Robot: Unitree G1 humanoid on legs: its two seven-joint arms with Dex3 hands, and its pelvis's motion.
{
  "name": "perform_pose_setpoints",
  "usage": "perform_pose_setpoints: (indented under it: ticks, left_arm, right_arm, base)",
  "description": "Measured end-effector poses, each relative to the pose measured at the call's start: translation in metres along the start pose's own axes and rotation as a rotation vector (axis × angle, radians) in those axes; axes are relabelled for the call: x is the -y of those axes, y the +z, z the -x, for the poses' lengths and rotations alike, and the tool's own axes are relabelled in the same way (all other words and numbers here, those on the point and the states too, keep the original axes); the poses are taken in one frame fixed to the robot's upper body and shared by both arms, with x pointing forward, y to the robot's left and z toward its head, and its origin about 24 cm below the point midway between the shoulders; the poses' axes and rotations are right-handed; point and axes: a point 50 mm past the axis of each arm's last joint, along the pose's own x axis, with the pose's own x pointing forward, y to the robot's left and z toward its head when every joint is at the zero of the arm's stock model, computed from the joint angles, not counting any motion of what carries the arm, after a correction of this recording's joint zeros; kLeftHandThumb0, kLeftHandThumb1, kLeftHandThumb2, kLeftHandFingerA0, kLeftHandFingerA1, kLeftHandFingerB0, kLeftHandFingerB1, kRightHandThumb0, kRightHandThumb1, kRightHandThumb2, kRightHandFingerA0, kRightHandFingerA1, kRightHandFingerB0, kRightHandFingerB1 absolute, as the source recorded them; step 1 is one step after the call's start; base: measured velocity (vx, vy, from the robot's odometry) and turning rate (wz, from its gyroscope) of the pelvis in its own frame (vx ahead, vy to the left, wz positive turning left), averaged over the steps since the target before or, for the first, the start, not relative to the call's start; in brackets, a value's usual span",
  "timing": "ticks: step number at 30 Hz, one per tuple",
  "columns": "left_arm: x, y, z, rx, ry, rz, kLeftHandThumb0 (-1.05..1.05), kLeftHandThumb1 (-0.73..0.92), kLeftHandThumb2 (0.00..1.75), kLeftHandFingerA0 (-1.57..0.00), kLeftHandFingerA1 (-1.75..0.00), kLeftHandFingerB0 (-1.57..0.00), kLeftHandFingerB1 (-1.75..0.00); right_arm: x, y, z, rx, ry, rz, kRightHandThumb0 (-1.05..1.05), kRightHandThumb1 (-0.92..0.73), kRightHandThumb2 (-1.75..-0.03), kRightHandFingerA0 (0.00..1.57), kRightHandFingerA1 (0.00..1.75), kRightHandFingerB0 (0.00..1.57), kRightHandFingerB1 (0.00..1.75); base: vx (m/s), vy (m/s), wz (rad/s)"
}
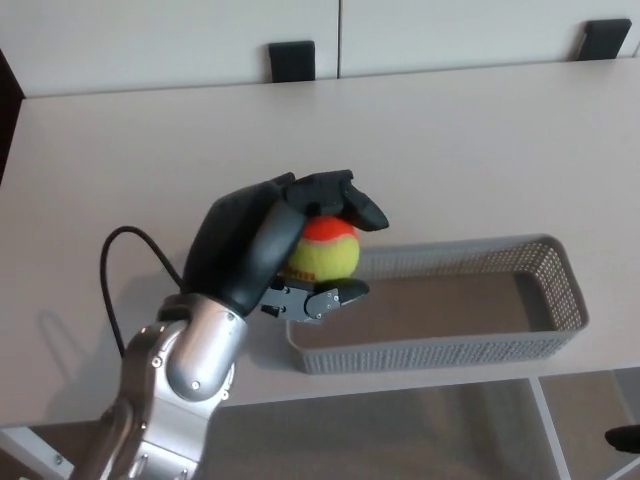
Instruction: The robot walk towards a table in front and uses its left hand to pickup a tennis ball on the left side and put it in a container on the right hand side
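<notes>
Roughly at the middle of the head view, a tennis ball [325, 255] – yellow-green below, orange-red on top – is gripped by the left robot hand [262, 250]. Two thick black fingers [345, 200] curl over the top of the ball and the thumb [335, 297] presses in from underneath, so the ball is clamped between them and lifted clear of the bench [480, 150]. The ball appears over the left end of the container [560, 290], a long grey mesh basket lying near the front right edge of the bench; its height above the basket cannot be told. The basket's floor shows nothing inside.

Behind the hand, a silver forearm [190, 365] rises from the lower left corner. A thin black cable [105, 290] loops out to the arm's left. The bench top is pale beige and plain. Along its far edge sit two black brackets [291, 60] – one near the centre, one at the far right – against a light panelled wall [180, 40]. Of the right robot hand only a black fingertip appears, at the lower right edge.
</notes>
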Motion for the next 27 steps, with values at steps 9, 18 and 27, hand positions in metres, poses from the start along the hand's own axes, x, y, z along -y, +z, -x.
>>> perform_pose_setpoints:
  ticks: [9,18,27]
  left_arm:
    - [0.016,0.0,0.003,-0.024,-0.054,-0.014,-0.32,0.33,0.89,-0.01,-0.49,0.0,-0.47]
    - [0.021,-0.001,0.008,-0.037,-0.22,-0.149,-0.83,0.51,0.87,0.0,-0.08,0.0,-0.06]
    - [0.02,-0.001,0.01,-0.054,-0.27,-0.2,-0.83,0.5,0.87,0.0,-0.07,0.0,-0.07]
  right_arm:
    - [-0.002,-0.004,0.002,-0.012,0.006,0.0,-0.38,-0.45,-0.68,0.66,0.56,0.59,0.52]
    - [-0.001,-0.001,0.0,0.001,0.003,0.002,-0.31,-0.52,-0.54,0.71,0.48,0.62,0.43]
    - [0.0,0.0,0.0,0.005,0.004,0.007,-0.38,-0.45,-0.69,0.68,0.57,0.59,0.52]
  base:
    - [0.0,0.0,0.0]
    - [0.0,0.0,0.0]
    - [0.0,0.0,0.0]
